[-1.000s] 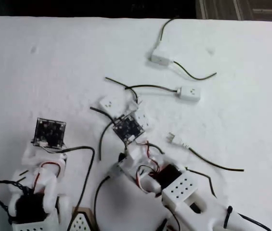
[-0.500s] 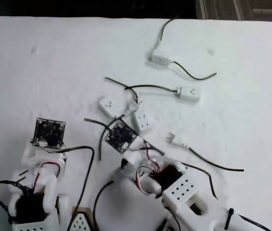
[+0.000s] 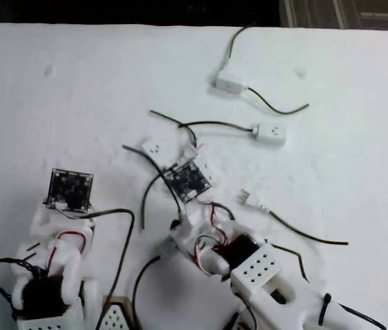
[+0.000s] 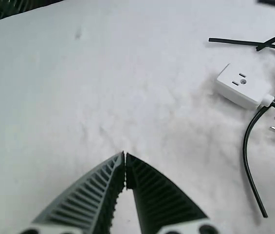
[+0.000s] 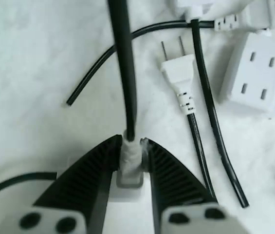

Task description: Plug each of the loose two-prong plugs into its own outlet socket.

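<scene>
Nearest me, the left tool [image 4: 125,165] has its fingers pressed together on nothing, hanging over bare desk [image 4: 79,97]. The right tool [image 5: 130,144] is clamped on the body of one plug [image 5: 129,168], with its black cord [image 5: 125,63] running off ahead. The fingers hide its prongs, so I can't tell which way they face. Just past it a second plug [image 5: 177,68] lies with bare prongs beside a multi-slot socket block [image 5: 254,68]. In the high view a loose plug [image 3: 248,199] rests mid-desk. Farther out sits a single socket [image 3: 270,133], which looks unfilled, and farthest of all another socket [image 3: 228,84] with a cord running out of each end. I judge one plug is already seated in the farthest socket; another is in hand and the others are untouched. The right arm's camera board [image 3: 188,182] covers the spot where it works
</scene>
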Controlling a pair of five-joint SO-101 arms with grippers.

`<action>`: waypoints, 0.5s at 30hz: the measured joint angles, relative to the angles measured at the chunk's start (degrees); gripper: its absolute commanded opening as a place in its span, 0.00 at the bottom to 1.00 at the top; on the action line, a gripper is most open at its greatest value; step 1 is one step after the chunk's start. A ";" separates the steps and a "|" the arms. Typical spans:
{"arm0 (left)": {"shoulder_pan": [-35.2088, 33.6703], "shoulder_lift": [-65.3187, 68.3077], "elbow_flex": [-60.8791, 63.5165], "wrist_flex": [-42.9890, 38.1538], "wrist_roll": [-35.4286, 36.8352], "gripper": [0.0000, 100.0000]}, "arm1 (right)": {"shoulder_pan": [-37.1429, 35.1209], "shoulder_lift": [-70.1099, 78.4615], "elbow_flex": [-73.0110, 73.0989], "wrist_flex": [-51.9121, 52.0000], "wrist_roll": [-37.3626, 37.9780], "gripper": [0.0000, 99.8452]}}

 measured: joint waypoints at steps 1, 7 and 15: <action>0.00 0.00 0.00 0.00 0.00 0.03 | 0.00 0.00 0.44 -1.67 -0.53 0.02; 0.00 0.00 0.00 0.00 0.00 0.03 | 0.00 0.70 0.79 -11.08 -0.97 0.02; 0.00 0.00 0.00 0.00 0.00 0.03 | -0.44 0.97 -0.09 -13.36 -0.97 0.02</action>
